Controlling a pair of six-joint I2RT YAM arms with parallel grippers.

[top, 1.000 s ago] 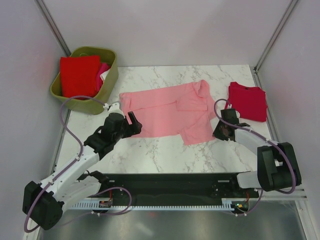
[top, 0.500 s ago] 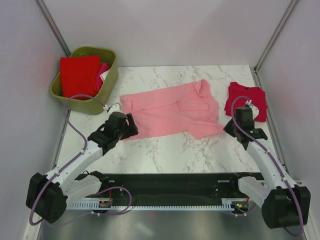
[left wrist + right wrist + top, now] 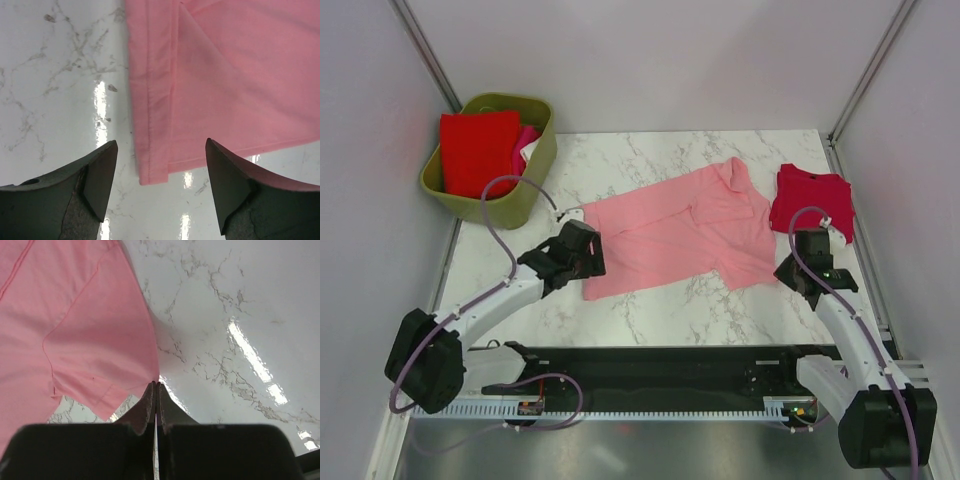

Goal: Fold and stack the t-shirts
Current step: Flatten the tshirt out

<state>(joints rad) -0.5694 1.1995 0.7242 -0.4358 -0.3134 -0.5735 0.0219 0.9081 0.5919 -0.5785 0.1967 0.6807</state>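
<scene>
1. Your light pink t-shirt (image 3: 675,230) is spread out mostly flat in the middle of the marble tabletop (image 3: 660,300). The collar end points to the far right and the hem to the near left.
2. Your left fingers (image 3: 588,258) are released and spread wide at the shirt's near-left hem corner (in the left wrist view that corner sits in the gap between the two tips, with no cloth under the left one).
3. Your right fingers (image 3: 156,390) are clenched tight on the shirt's edge at its near-right side, next to a sleeve. The cloth edge runs straight into the tips.
4. The dark crimson t-shirt (image 3: 812,200) lies folded on the tabletop at the far right, just beside the pink one. I can't tell whether the two are actually touching.
5. The olive-green basket (image 3: 542,160) sits off the far-left corner. It holds a folded bright red t-shirt (image 3: 478,150), with a bit of hot pink cloth (image 3: 526,136) and some white tucked in beside it.
</scene>
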